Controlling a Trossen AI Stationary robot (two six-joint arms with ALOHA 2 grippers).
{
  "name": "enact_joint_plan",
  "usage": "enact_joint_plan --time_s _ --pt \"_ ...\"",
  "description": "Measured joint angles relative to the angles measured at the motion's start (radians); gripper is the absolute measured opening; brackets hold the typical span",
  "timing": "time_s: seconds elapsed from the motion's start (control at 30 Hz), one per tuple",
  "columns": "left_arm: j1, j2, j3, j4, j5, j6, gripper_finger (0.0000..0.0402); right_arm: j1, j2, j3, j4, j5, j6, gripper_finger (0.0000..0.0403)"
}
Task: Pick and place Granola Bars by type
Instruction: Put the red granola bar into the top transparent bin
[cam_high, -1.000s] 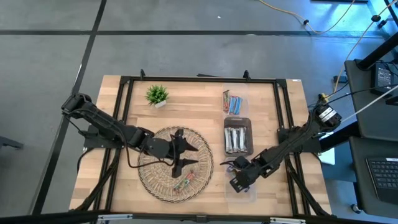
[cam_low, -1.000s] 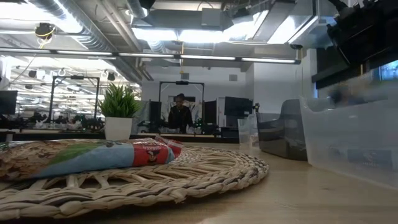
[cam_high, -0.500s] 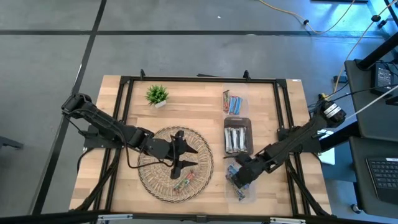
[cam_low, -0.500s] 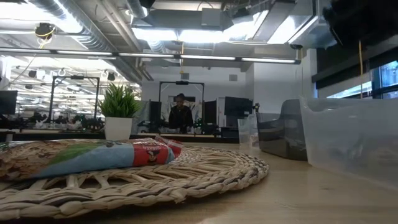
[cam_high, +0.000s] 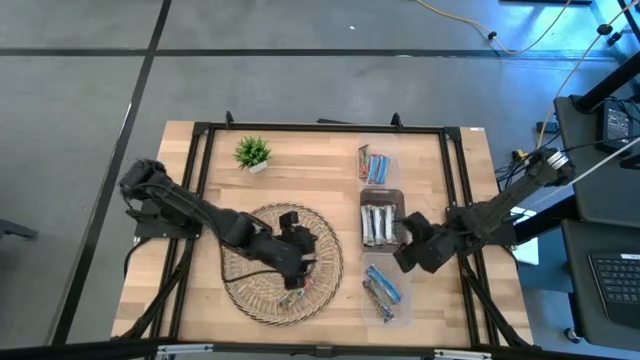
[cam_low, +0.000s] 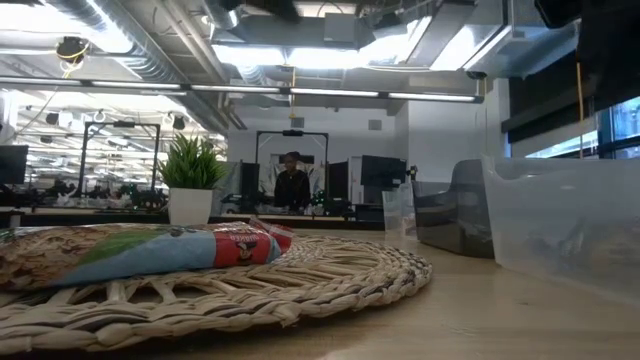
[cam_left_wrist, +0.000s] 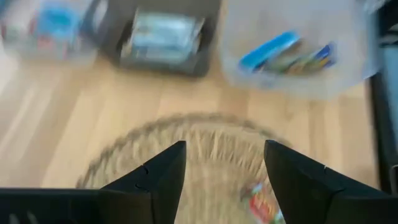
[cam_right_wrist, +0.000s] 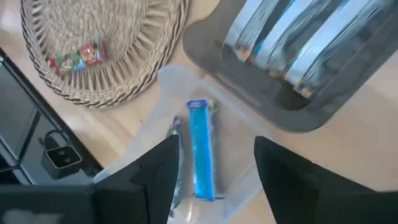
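Granola Bars are spread over four spots: one green-and-red bar (cam_high: 297, 294) lies on my woven mat (cam_high: 250, 290), two blue ones (cam_right_wrist: 200, 157) sit in the clear tray (cam_high: 398, 312) at the table's near edge, silver-white ones (cam_high: 379, 224) fill the dark tray (cam_high: 381, 194) in the middle, and a mixed few (cam_high: 373, 166) lie in the far clear tray (cam_high: 383, 152). My left gripper (cam_high: 305, 265) hangs high over the mat, off to one side of that lone bar, fingers parted, nothing between them. My right gripper (cam_high: 408, 256) hovers beside the dark tray, over the gap toward the blue bars, fingers apart and empty. The small potted plant (cam_high: 252, 153) stands well apart near the far-left corner. The black frame rails (cam_high: 196, 160) run along the table's (cam_high: 310, 160) sides, near both my arms.
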Motion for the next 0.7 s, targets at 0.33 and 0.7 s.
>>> enact_joint_plan --time_s 0.33,0.7 --pt "-0.024 0.234 0.131 -0.230 0.106 -0.386 0.0210 -0.027 -0.135 0.000 -0.125 0.023 -0.216 0.0210" --pt "-0.027 0.385 0.145 -0.225 0.276 -0.732 0.0210 -0.084 -0.197 0.000 -0.167 0.026 -0.486 0.0210"
